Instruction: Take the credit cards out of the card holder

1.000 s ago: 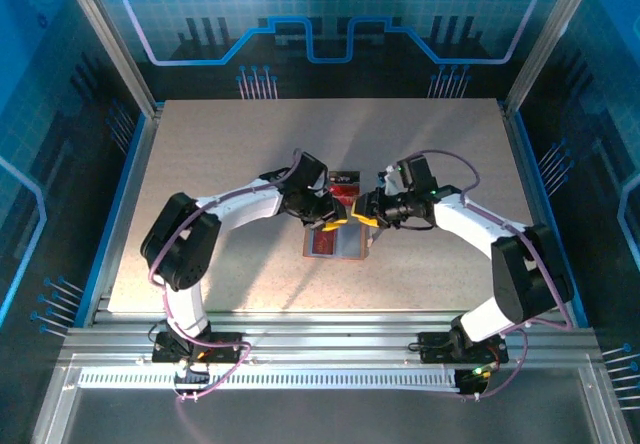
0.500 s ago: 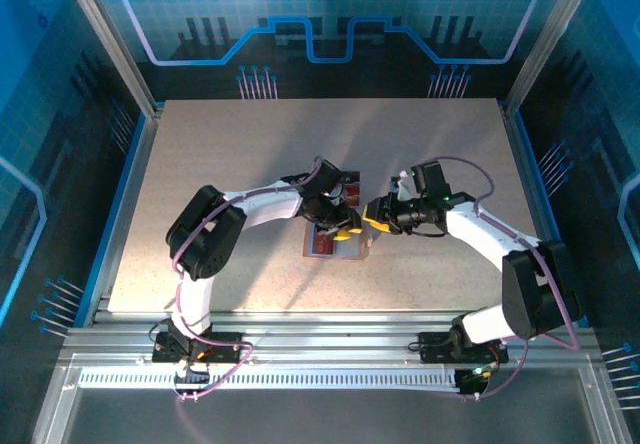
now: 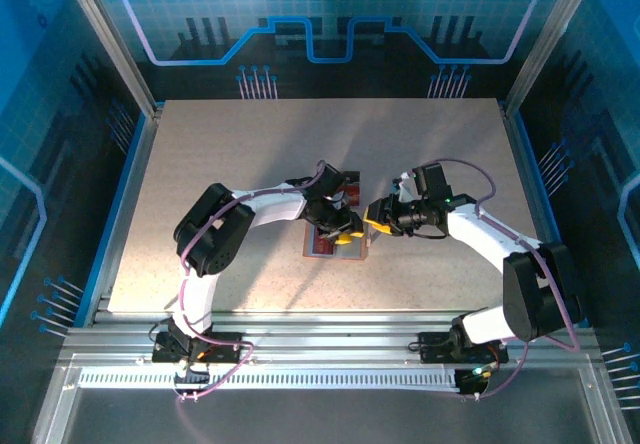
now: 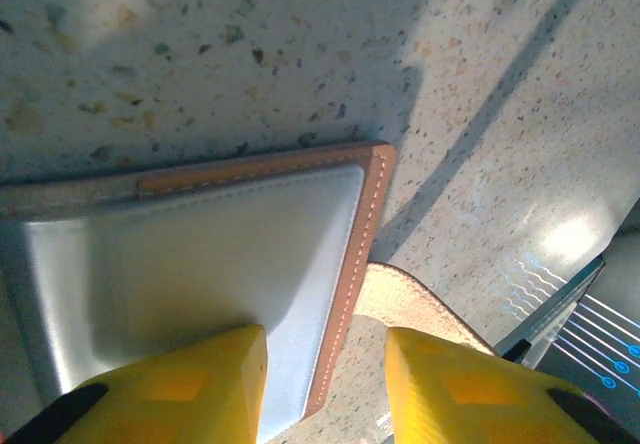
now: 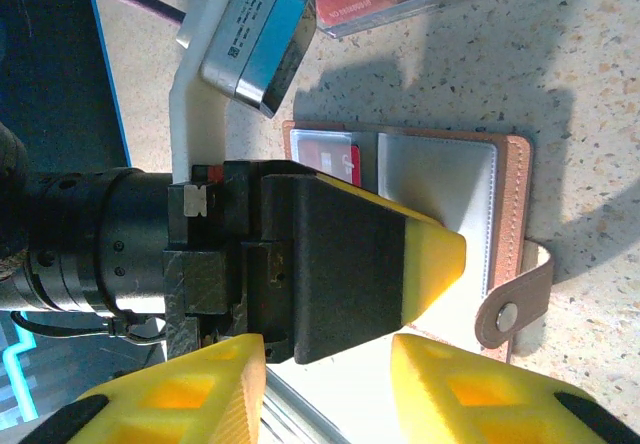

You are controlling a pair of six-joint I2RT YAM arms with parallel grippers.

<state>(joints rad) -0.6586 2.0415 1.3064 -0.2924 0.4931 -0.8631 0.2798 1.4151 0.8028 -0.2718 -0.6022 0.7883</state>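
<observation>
A pale, speckled tabletop (image 3: pixel 220 154) sits inside an enclosure of glowing blue walls (image 3: pixel 320 24) printed with circuit-like lines. A silver metal rail (image 3: pixel 330 349) runs along its near edge, and bright light throws sharp shadows across the surface.

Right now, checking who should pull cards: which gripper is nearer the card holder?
Left. The left gripper hangs over the card holder, fingertips straddling its rim; the right gripper sits just beside it.

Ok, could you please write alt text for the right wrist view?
An open card holder lies on the speckled table, a red credit card in its pocket. The left gripper reaches over it; the right gripper hovers open.
</observation>
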